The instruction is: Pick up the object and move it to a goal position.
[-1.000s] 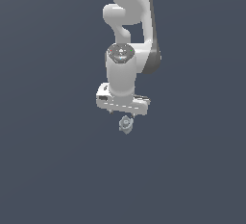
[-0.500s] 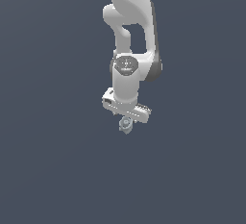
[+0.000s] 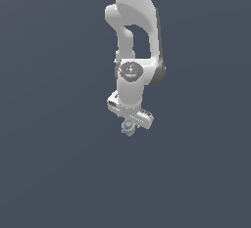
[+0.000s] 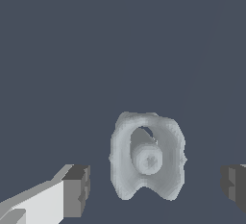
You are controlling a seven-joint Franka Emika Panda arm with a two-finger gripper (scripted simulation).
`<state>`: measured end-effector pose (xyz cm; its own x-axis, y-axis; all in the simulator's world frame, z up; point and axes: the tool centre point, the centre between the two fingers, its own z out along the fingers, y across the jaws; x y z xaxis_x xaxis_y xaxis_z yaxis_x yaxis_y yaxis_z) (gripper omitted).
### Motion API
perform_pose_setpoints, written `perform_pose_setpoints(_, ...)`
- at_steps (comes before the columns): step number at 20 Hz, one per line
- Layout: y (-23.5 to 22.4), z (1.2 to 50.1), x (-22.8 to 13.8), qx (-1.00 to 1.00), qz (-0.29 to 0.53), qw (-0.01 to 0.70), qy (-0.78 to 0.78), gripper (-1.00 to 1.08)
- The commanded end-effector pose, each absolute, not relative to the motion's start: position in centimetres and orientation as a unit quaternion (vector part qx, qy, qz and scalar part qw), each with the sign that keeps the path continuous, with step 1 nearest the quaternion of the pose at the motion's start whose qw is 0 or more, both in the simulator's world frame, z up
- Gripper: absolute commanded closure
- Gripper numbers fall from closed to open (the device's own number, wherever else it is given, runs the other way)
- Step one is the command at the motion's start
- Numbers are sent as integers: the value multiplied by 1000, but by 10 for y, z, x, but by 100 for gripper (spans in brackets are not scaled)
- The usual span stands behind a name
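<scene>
Currently my fingers [image 4: 77, 192] stand wide, clear of the object [image 4: 147, 160], which lies between them, just below my gripper [image 3: 128, 123]; no clear long axis.

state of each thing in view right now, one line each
White robot pincer: open, dark finger pads either side of the item, not touching it.
Tiny pale grey-bluish lumpy object: ungrasped, lying between the pads, directly under the pincer in the exterior view.

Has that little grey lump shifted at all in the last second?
No. The object sits at the same spot in the exterior view; only the gripper above it has turned.
</scene>
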<state>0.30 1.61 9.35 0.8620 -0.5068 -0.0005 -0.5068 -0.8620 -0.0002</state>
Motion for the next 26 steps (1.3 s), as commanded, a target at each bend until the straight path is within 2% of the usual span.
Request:
perform_pose_setpoints(1, 16, 92, 3, -963, 0, 0, 268, -92)
perform_pose_setpoints(6, 17, 89, 3, -964, 0, 0, 266, -92)
perform_pose_setpoints(20, 16, 42, 3, -963, 0, 0, 268, -92)
perform_pose_setpoints(21, 16, 42, 3, -963, 0, 0, 268, 108)
perform_pose_setpoints(26, 16, 42, 3, -963, 0, 0, 268, 108)
